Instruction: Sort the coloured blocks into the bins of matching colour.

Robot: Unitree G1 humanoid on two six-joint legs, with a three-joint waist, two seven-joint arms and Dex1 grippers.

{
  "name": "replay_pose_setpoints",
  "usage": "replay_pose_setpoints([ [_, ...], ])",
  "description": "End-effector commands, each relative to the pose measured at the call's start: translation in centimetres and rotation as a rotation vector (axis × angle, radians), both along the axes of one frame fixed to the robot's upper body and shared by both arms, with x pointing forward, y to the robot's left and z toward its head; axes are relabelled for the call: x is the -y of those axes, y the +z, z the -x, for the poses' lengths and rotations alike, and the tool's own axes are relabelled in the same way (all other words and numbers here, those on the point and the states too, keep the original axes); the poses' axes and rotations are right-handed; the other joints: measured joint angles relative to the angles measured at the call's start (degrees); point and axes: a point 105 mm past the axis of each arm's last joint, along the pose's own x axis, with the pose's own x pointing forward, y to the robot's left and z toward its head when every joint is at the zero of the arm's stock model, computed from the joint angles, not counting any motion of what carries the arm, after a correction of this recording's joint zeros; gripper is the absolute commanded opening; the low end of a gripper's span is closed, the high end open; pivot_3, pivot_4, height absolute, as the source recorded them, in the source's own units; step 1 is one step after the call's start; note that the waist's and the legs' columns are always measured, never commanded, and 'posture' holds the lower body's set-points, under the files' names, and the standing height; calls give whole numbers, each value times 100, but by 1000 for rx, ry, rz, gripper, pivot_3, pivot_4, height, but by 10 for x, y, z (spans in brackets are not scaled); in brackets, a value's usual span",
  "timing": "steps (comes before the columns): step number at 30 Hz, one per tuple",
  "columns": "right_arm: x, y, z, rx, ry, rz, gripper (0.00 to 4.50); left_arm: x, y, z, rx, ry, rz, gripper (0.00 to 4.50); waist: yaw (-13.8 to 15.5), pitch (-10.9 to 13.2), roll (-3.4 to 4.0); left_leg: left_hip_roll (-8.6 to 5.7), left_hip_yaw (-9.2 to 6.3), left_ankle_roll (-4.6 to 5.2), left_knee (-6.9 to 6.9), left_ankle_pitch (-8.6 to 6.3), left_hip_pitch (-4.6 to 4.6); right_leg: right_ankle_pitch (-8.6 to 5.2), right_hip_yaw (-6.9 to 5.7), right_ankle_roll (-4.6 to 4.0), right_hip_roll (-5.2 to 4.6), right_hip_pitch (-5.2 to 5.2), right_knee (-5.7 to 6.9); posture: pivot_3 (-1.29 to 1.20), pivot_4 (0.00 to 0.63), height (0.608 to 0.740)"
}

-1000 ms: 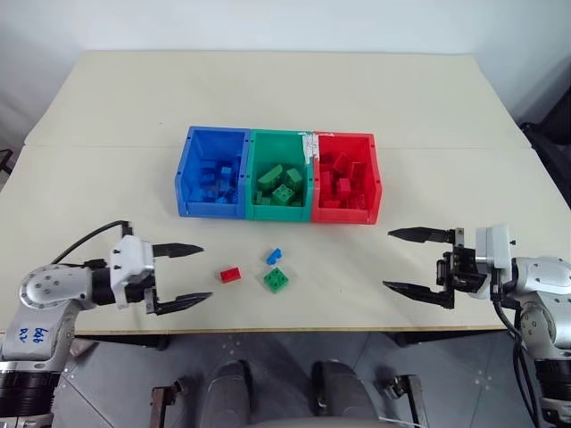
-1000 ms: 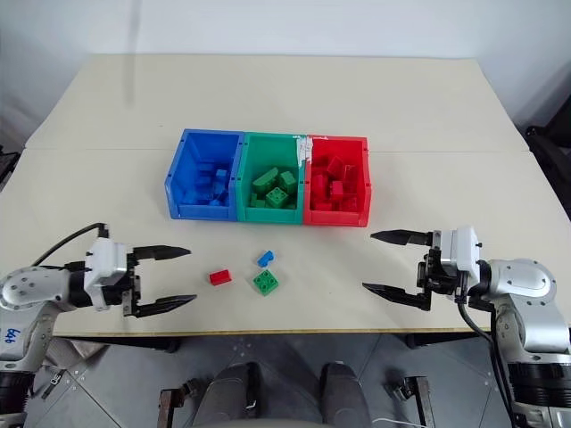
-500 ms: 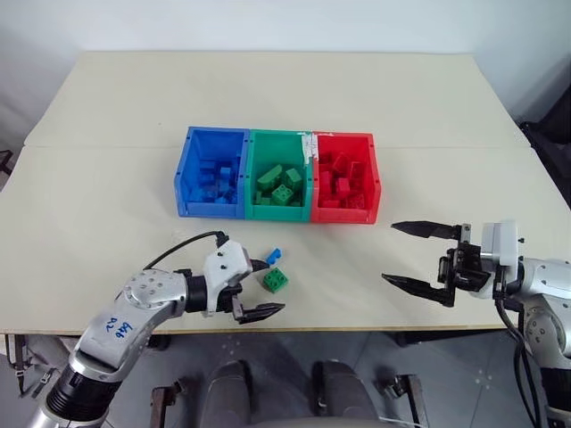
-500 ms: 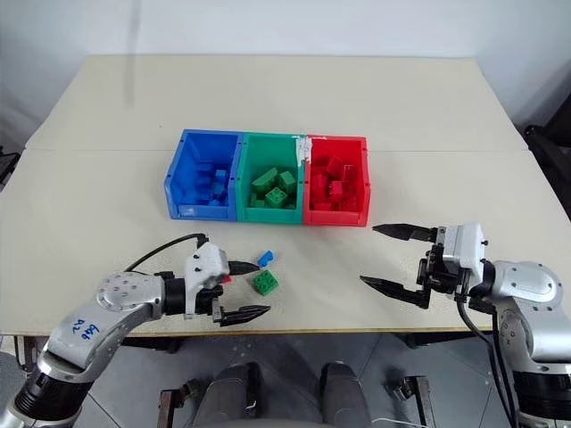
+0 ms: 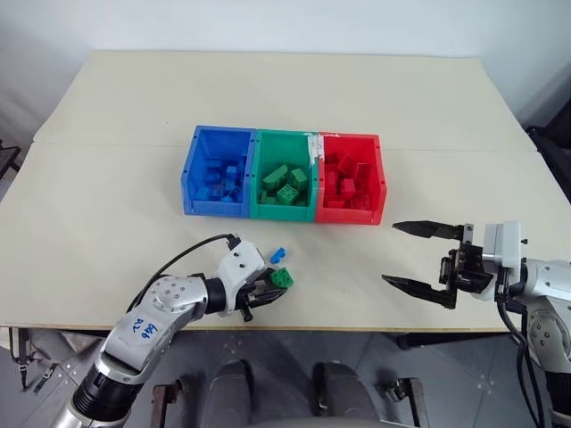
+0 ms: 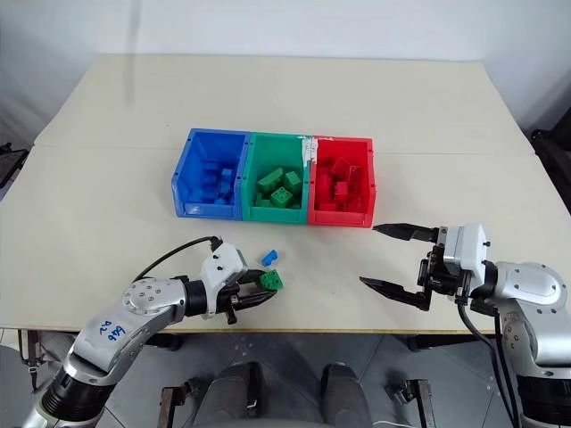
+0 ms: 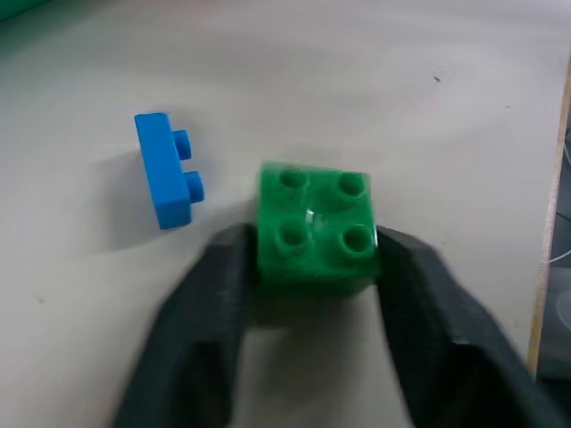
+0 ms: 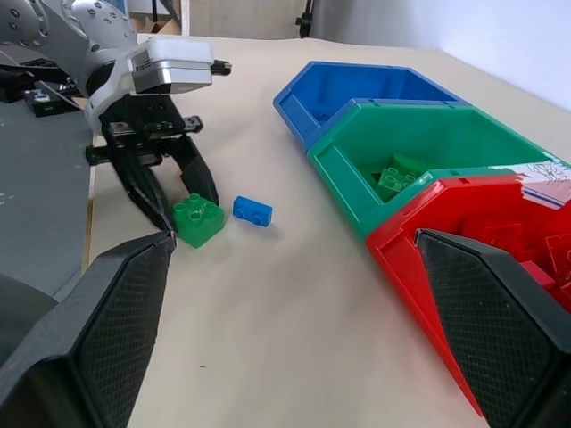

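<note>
Now the left pincer (image 7: 312, 294), wide open a second ago, has closed on the green brick (image 7: 314, 227) beside the blue brick (image 7: 165, 181), on the surface before the bins (image 5: 284, 211); lifting toward the green bin comes next. Right pincer (image 5: 426, 266) stays spread, empty.

Both arms are silver-grey metal with white wrist housings and black tapered fingers (image 5: 419, 227); the left arm (image 5: 147, 323) carries a black cable (blue handwritten marks too).

Glossy plastic bins (image 5: 217, 209); studded plastic green block (image 7: 314, 227); smooth matt table (image 5: 107, 223); matt black fingers (image 7: 205, 312).
</note>
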Motion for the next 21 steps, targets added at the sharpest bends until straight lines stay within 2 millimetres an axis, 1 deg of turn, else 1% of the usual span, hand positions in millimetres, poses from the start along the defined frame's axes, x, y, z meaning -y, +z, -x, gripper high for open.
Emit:
replay_pose_setpoints([
  [1,1,7,0,34,-1,-2,4500,-2,3,5,14,-50,37,1501,0,0,0,0,0,0,0,0,0,0,0,0,0,0,0,0,150,740],
  [3,0,6,0,29,2,-10,4500,-4,11,5,62,-87,65,1501,0,0,0,0,0,0,0,0,0,0,0,0,0,-1,0,0,150,740],
  [5,0,7,-1,30,-4,-26,4500,-6,34,3,113,-119,160,1501,1,0,0,0,1,0,0,0,0,0,0,0,-1,-1,0,0,150,740],
  [7,2,9,-3,37,-25,-53,4500,-13,50,1,153,-145,201,1501,1,0,0,0,0,0,1,0,-1,0,-1,-1,0,-1,1,0,150,740],
  [9,3,12,-4,43,-45,-74,4500,-21,57,-3,191,-155,195,1501,2,0,0,0,0,2,2,1,-1,1,-1,-1,0,-1,2,0,150,740],
  [12,7,20,-4,59,-100,-126,4500,-37,75,-23,285,-97,200,1501,20,0,0,-3,1,3,2,2,-1,1,-1,0,-2,0,2,0,150,740],
  [14,13,24,-4,79,-153,-150,4500,-41,92,-39,338,-66,228,1501,45,0,0,-3,0,4,5,2,-3,2,-1,1,-2,0,2,0,150,740],
  [17,22,28,-5,119,-238,-169,4500,-34,113,-68,422,-49,213,1501,106,0,-2,-7,-1,6,13,3,-8,6,-1,9,-2,0,2,0,150,740],
  [20,28,28,-2,131,-299,-186,4500,-23,122,-98,454,-18,200,1501,169,0,-2,-7,0,6,23,3,-9,10,-1,13,0,2,2,0,150,740],
  [21,29,27,-1,131,-311,-190,4500,-20,123,-105,462,-14,196,1501,169,-1,-2,-8,0,7,26,3,-10,11,-1,15,0,3,3,0,150,740],
])
